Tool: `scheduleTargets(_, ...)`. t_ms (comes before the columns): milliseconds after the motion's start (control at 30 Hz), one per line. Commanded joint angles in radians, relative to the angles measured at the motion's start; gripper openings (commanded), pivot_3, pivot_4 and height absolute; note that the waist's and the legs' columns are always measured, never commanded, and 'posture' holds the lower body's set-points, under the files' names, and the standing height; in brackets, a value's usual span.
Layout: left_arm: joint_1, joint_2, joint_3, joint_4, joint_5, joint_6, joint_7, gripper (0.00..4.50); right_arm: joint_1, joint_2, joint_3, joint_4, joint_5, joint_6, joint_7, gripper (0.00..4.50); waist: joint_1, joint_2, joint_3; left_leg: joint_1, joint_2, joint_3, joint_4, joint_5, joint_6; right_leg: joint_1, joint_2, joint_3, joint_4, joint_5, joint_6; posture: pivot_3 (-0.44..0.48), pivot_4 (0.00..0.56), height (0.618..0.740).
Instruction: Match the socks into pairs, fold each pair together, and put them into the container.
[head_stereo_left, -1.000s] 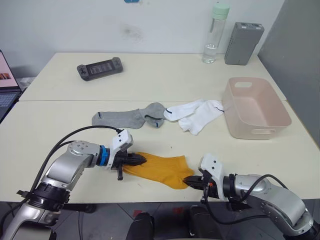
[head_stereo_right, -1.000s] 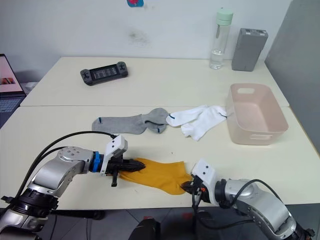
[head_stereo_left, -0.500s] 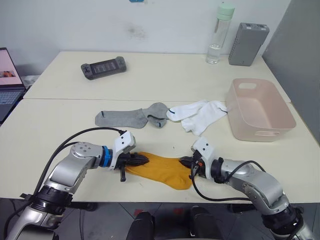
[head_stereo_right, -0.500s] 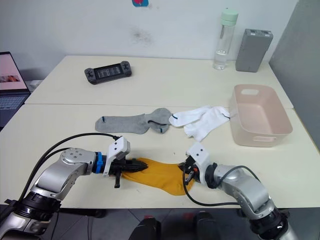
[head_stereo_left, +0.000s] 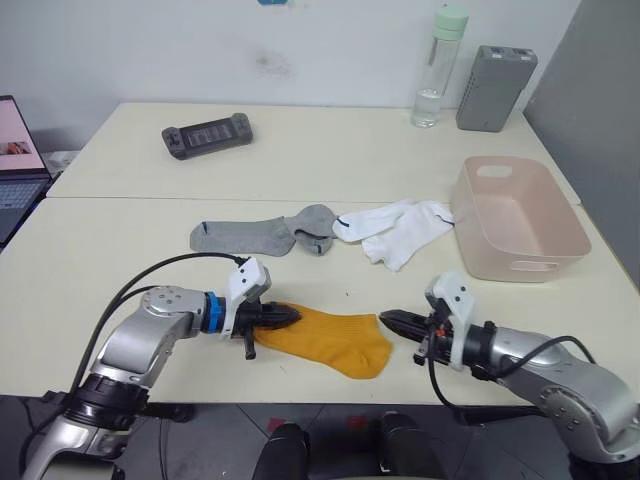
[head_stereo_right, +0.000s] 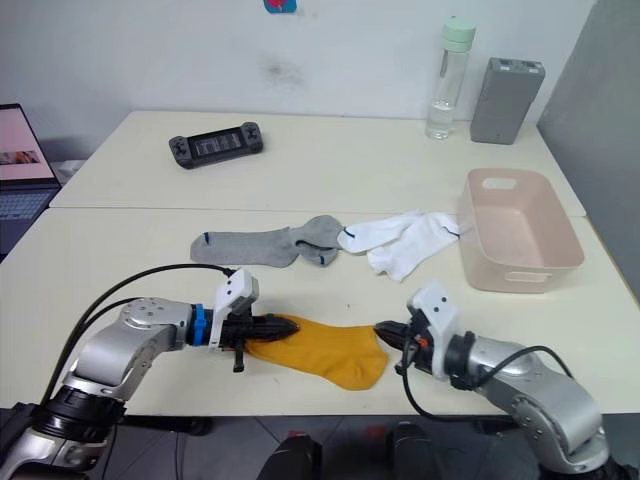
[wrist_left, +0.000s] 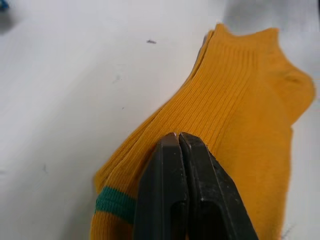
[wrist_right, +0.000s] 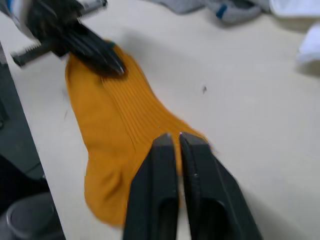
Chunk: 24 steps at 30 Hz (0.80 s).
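**Inspector:** Two orange socks, or one?

**Operator:** Two stacked layers show at the toe edge in my left wrist view, so the orange socks lie one on the other, flat near the front edge of the table. A green stripe crosses the toe. I can read no brand or lettering on them.

**Inspector:** State of your left gripper.

**Operator:** My left gripper presses on the toe end of the orange socks with its fingers closed together. Whether fabric is pinched between them, I cannot tell.

**Inspector:** And the right?

**Operator:** My right gripper has its fingers together with nothing between them. Its tips sit just beside the cuff end of the orange socks, apart from the fabric in the head views.

**Inspector:** Other socks?

**Operator:** The grey socks lie mid-table with blue marks at cuff and toe. The white socks, dark-trimmed, touch them on the right and reach the wall of the pink container, which stands near the right edge with no socks showing in it.

**Inspector:** Any writing elsewhere?

**Operator:** None legible. At the back stand a clear bottle with a pale green cap and a grey box; a dark handheld console lies back left, and a laptop sits at the far left, its screen text too small to read.
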Motion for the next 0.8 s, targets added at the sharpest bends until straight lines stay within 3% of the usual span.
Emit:
scheduleTargets(33,-0.01,0.047,0.019,-0.08,-0.034,-0.003,-0.061,0.0,0.03,-0.022,-0.008,-0.055,0.034,0.017,0.006,1.64,-0.001,0.0,0.0,0.0,0.0,0.0,0.0,0.0,0.0,0.0,0.0,0.0,0.0,0.0,0.0,0.0,0.15,0.74)
scheduleTargets(167,-0.019,0.068,-0.009,-0.068,0.001,-0.063,-0.097,0.0,0.045,-0.004,0.119,-0.015,-0.067,0.006,-0.066,3.06,-0.005,0.0,0.0,0.001,0.001,0.001,0.0,0.0,0.0,0.0,0.001,0.001,0.0,-0.001,-0.001,0.0,0.15,0.74)
scheduleTargets(433,-0.018,0.045,-0.02,-0.029,0.019,-0.106,-0.093,0.0,0.009,0.05,0.246,0.064,-0.181,-0.027,-0.119,3.06,-0.007,0.0,0.0,0.001,0.001,0.001,0.0,0.0,0.0,0.0,0.001,0.001,0.0,-0.001,-0.001,0.0,0.15,0.74)
scheduleTargets(533,-0.016,0.044,-0.018,-0.019,0.021,-0.119,-0.096,0.0,0.0,0.072,0.26,0.056,-0.177,-0.022,-0.116,2.46,-0.008,0.0,0.0,0.001,0.001,0.001,0.0,0.0,0.0,0.0,0.001,0.001,0.0,-0.001,-0.001,0.0,0.15,0.74)
scheduleTargets(767,-0.023,0.027,-0.014,0.008,0.032,-0.148,-0.082,0.0,-0.033,-0.04,0.272,0.005,-0.218,-0.054,-0.05,0.04,-0.004,0.0,0.0,0.001,0.001,0.001,0.0,0.0,0.0,0.0,0.001,0.001,0.0,-0.001,-0.001,0.0,0.15,0.74)
scheduleTargets(800,-0.024,0.025,-0.014,0.008,0.033,-0.148,-0.081,0.0,-0.033,-0.045,0.267,0.002,-0.214,-0.054,-0.045,0.04,-0.002,0.0,0.0,0.001,0.001,0.001,0.0,0.0,0.0,0.0,0.001,0.001,-0.001,-0.001,-0.001,0.0,0.15,0.74)
